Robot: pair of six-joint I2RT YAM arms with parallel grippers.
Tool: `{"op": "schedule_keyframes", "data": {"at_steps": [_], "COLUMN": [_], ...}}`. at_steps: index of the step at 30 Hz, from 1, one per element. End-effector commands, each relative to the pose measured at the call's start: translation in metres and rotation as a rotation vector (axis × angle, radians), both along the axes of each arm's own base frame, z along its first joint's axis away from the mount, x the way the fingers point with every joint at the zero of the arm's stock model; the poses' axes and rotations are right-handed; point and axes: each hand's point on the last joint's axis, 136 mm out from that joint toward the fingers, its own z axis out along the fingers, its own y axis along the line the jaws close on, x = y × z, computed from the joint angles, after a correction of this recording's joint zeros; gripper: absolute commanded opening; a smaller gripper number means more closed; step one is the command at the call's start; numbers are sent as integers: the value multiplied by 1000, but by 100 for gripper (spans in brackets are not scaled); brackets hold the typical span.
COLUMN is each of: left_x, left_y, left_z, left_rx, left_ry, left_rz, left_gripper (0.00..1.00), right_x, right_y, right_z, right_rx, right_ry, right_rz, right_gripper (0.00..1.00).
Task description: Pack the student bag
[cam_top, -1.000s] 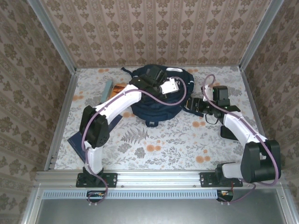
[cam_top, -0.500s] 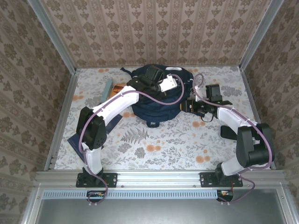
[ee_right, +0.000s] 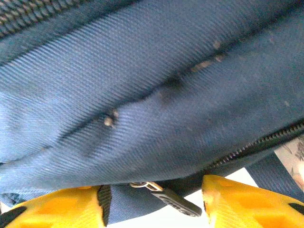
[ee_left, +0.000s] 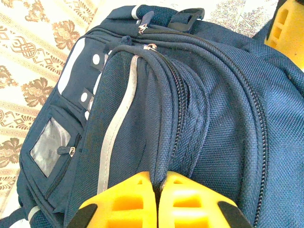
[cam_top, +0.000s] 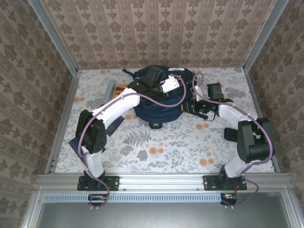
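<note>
The bench (cam_top: 161, 142) under me is flower-patterned, and the student bag (cam_top: 153, 113) sits at the middle of its far edge, close to the back wall. My left gripper (ee_left: 156, 194) is over the bag's top, its fingers pressed together on a raised fold of navy fabric beside a zip. My right gripper (ee_right: 152, 192) is at the bag's right side, hard up against the cloth – its fingers stand apart, and a small dark zip pull (ee_right: 164, 194) hangs between them, touching neither.
</note>
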Motion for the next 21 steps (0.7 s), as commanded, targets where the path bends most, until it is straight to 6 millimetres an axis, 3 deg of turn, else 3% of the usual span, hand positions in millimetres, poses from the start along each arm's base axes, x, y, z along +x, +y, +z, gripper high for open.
{"op": "schedule_keyframes", "data": {"at_steps": [1, 10, 15, 21], "left_x": [11, 18, 21, 21], "left_y": [6, 3, 3, -4], "left_z": [68, 65, 66, 67], "left_rx": [-140, -150, -162, -225], "left_ry": [-123, -121, -116, -73], "left_rz": [59, 85, 110, 142], "left_gripper": [0, 0, 0, 0], "right_x": [-4, -21, -26, -46], "right_y": [13, 17, 21, 49], "right_z": [9, -4, 0, 16], "right_rx": [44, -52, -60, -25], "right_ry": [-13, -19, -41, -104], "right_rz": [83, 45, 30, 52], "right_gripper": [44, 8, 1, 0]}}
